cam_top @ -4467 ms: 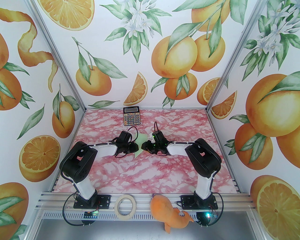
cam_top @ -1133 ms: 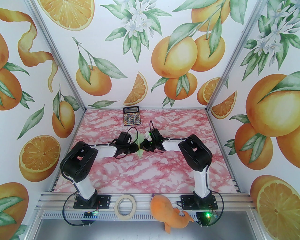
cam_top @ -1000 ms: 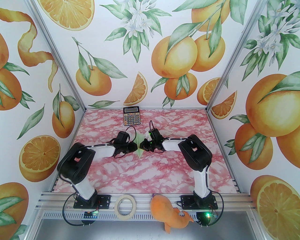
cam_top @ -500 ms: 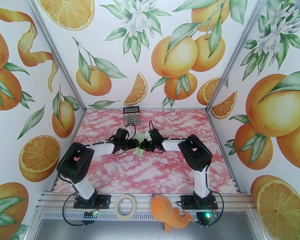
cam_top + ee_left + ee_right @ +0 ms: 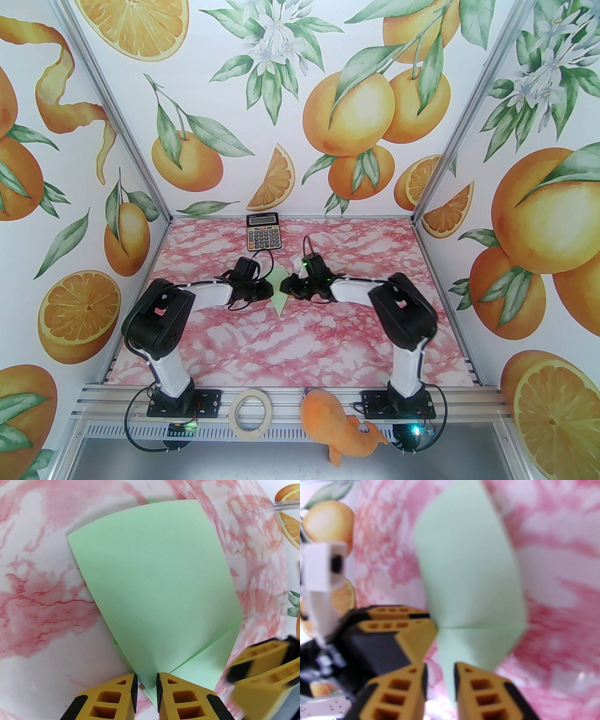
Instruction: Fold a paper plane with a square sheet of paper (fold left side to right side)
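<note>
The pale green square sheet of paper [image 5: 280, 303] lies mid-table, folded into a pointed paper plane shape with layered flaps [image 5: 159, 585]. A crease crosses it in the right wrist view [image 5: 471, 573]. My left gripper [image 5: 270, 290] sits at its left edge. Its jaws [image 5: 146, 691] stand slightly apart, with the paper's narrow end in the gap. My right gripper [image 5: 285, 287] hovers at the right edge. Its jaws [image 5: 440, 686] are also parted over a paper edge, in a blurred view. One of the right gripper's fingers [image 5: 264, 653] shows beside the paper.
A black-and-orange calculator [image 5: 262, 232] lies at the back of the pink marbled table [image 5: 290, 347]. A roll of beige tape [image 5: 251, 413] and an orange plush toy [image 5: 335, 422] sit on the front rail between the arm bases. Printed walls close in three sides.
The right jaws have parted and that arm has drawn back to the right. The left gripper widened, narrowed again and pulled slightly left. More of the green paper shows between the grippers.
</note>
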Motion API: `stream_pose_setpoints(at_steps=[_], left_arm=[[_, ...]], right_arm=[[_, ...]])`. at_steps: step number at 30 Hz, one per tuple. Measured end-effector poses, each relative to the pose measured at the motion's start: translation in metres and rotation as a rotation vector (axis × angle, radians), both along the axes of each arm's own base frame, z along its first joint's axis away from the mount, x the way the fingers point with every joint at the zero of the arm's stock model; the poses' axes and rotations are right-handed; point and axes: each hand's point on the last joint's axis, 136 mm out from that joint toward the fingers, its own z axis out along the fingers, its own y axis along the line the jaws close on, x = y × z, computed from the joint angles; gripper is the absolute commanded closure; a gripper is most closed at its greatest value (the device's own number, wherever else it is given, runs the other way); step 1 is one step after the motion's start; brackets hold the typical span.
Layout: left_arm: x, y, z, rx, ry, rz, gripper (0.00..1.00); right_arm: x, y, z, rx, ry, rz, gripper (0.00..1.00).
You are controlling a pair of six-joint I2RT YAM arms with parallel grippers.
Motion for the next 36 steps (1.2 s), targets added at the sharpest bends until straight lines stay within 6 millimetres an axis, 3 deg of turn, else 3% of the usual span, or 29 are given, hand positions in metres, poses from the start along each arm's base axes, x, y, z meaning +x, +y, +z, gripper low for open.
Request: stream_pose_setpoints(at_steps=[5,12,18,22,28,32,36], left_arm=[[0.000,0.000,0.000,0.000,0.001,-0.001,0.77],[0.000,-0.001,0.000,0.000,0.001,-0.002,0.77],[-0.001,-0.001,0.000,-0.001,0.000,-0.005,0.77],[-0.001,-0.002,0.000,0.000,-0.002,-0.011,0.76],[-0.002,-0.002,0.003,0.002,-0.003,-0.018,0.69],[-0.005,0.003,0.017,0.012,-0.012,-0.010,0.65],[-0.004,0.005,0.052,-0.006,-0.077,0.004,0.65]], right_arm=[[0.013,-0.023,-0.006,-0.004,0.013,-0.054,0.67],[0.001,-0.016,-0.032,-0.015,0.075,-0.018,0.66],[0.006,0.002,-0.031,0.001,0.059,0.023,0.79],[0.001,0.009,-0.037,-0.009,0.060,0.049,0.99],[-0.001,0.011,-0.039,-0.032,0.033,0.064,1.00],[-0.001,0.011,-0.041,-0.053,0.014,0.063,1.00],[-0.004,0.011,-0.041,-0.068,-0.001,0.065,1.00]])
